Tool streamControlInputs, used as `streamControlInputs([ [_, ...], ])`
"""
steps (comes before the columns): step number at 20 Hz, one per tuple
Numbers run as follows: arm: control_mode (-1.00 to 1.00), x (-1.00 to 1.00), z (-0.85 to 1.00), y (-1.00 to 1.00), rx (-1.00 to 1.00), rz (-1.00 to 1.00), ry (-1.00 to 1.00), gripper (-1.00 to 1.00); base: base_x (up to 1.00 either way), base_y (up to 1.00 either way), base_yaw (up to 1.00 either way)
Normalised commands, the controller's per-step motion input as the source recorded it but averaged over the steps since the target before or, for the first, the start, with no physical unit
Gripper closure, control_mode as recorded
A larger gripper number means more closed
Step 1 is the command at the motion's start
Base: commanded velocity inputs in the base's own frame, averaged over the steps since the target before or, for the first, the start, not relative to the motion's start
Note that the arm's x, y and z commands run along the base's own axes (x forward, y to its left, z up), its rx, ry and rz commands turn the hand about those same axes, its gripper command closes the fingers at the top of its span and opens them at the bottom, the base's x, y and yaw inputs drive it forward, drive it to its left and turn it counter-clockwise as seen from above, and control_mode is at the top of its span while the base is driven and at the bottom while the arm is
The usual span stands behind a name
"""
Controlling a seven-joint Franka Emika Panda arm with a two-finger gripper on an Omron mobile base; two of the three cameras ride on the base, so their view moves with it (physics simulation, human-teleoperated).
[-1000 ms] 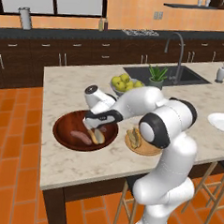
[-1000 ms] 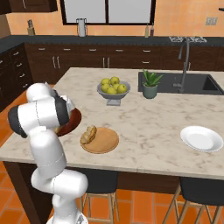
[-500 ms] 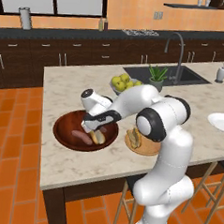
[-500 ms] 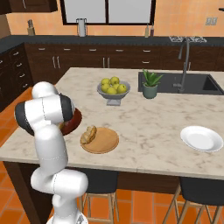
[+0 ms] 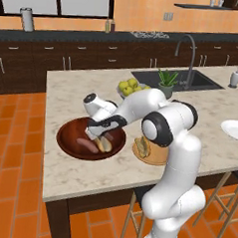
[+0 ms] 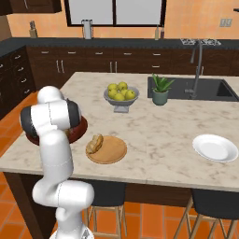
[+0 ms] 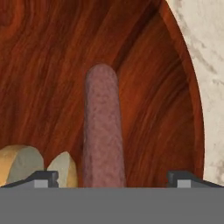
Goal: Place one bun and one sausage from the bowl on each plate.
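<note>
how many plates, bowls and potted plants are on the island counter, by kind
plates: 2, the tan wooden plate and the white plate
bowls: 2, the dark wooden bowl and the grey bowl of apples
potted plants: 1, the potted plant by the sink
total: 5

Orange tile floor (image 5: pixel 14 154), orange walls, dark wood cabinets (image 6: pixel 93 70) under a dark back counter. Marble island (image 6: pixel 163 126) with black sink (image 5: pixel 176 79) and faucet (image 6: pixel 198 65). Window (image 6: pixel 114 11) above; stools (image 6: pixel 210 207) below.
</note>
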Motion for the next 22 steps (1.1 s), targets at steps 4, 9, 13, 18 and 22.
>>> streamControlInputs([
  [4, -1.0, 0.08, -0.02, -0.41, 0.0, 0.0, -0.1, -1.0, 0.0, 0.0, 0.0],
  [9, -1.0, 0.0, -0.18, -0.23, 0.0, 0.0, -0.11, -1.0, 0.0, 0.0, 0.0],
  [13, -1.0, 0.0, -0.42, -0.2, 0.0, 0.0, -0.2, -1.0, 0.0, 0.0, 0.0],
  [18, -1.0, 0.0, -0.36, -0.04, 0.0, -0.02, -0.1, 1.0, 0.0, 0.0, 0.0],
  [22, -1.0, 0.01, -0.19, -0.16, 0.0, 0.0, 0.01, 1.0, 0.0, 0.0, 0.0],
])
